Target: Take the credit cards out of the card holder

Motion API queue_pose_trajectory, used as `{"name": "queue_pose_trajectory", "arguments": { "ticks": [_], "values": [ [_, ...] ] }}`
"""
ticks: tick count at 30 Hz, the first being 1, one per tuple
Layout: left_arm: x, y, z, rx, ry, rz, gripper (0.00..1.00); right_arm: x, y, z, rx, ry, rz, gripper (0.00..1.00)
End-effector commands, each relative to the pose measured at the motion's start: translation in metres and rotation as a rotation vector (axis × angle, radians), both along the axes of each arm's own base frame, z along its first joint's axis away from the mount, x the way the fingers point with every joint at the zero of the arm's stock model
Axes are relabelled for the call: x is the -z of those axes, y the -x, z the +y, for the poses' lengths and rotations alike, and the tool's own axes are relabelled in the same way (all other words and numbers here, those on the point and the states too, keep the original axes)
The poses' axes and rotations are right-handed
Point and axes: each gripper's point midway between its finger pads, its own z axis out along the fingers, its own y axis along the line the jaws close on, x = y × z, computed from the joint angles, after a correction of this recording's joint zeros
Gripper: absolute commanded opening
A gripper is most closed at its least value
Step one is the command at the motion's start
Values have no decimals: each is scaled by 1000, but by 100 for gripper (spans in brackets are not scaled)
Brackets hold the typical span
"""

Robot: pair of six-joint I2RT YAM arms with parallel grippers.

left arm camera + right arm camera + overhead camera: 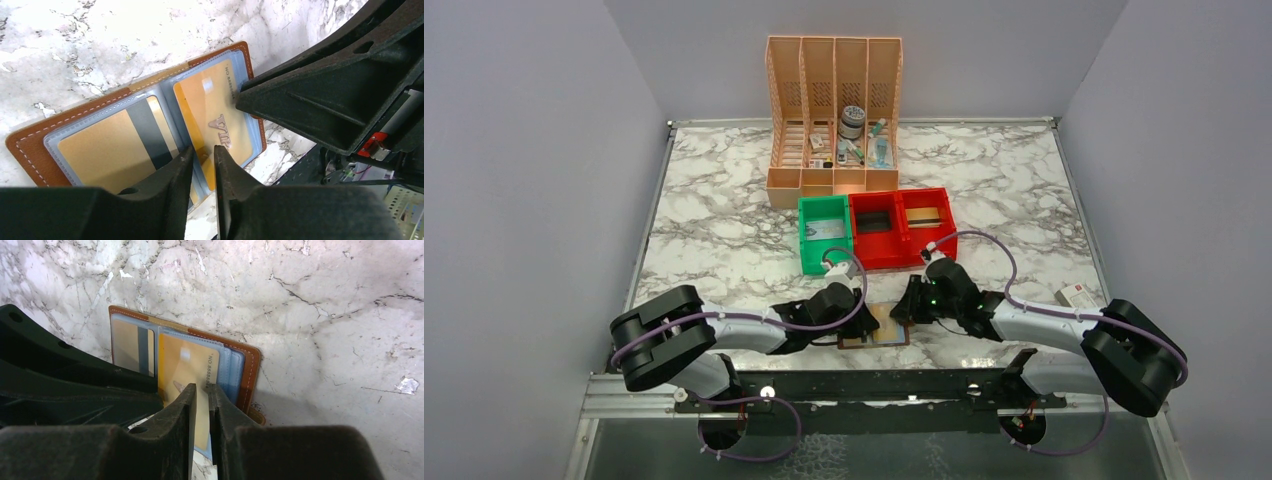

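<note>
The brown card holder [886, 332] lies open on the marble near the front edge, between both grippers. Its clear sleeves show two gold credit cards: one with a dark stripe [112, 147] and a VIP card [212, 107]. My left gripper [203, 151] hangs over the holder's near edge. Its jaws stand a narrow gap apart, with the VIP card's lower corner showing in that gap. My right gripper [201, 388] points down at the VIP card [182, 367], jaws slightly apart, the card's face visible between them. Seen from the left wrist, the right gripper's tip [241, 97] touches the sleeve's outer edge.
A peach file organiser [834, 110] stands at the back. In front of it sit a green bin [809, 240] and red bins [902, 250]. A small white box [1079, 295] lies at the right. The table's front edge is just below the holder.
</note>
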Motion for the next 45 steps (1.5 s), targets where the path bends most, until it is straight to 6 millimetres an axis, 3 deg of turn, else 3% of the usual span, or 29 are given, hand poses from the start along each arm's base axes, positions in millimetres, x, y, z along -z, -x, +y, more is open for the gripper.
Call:
{"name": "queue_pose_trajectory", "arguments": {
  "ticks": [1, 9, 13, 31, 36, 45],
  "values": [
    [-1, -3, -1, -34, 42, 4, 23, 35, 17, -31, 31, 139, 77, 17],
    [-12, -2, -9, -24, 102, 3, 11, 35, 17, -31, 33, 138, 81, 17],
    [-15, -4, -7, -21, 104, -18, 0, 33, 17, -30, 31, 137, 77, 16],
    [-8, -3, 12, -59, 89, -27, 0, 28, 14, -29, 6, 153, 62, 17],
    [-6, -1, 11, -49, 85, -19, 0, 10, 9, -18, -65, 126, 14, 17],
    [-9, -1, 5, -31, 90, -19, 0, -47, 3, 11, -182, -13, -107, 21]
  ]
}}
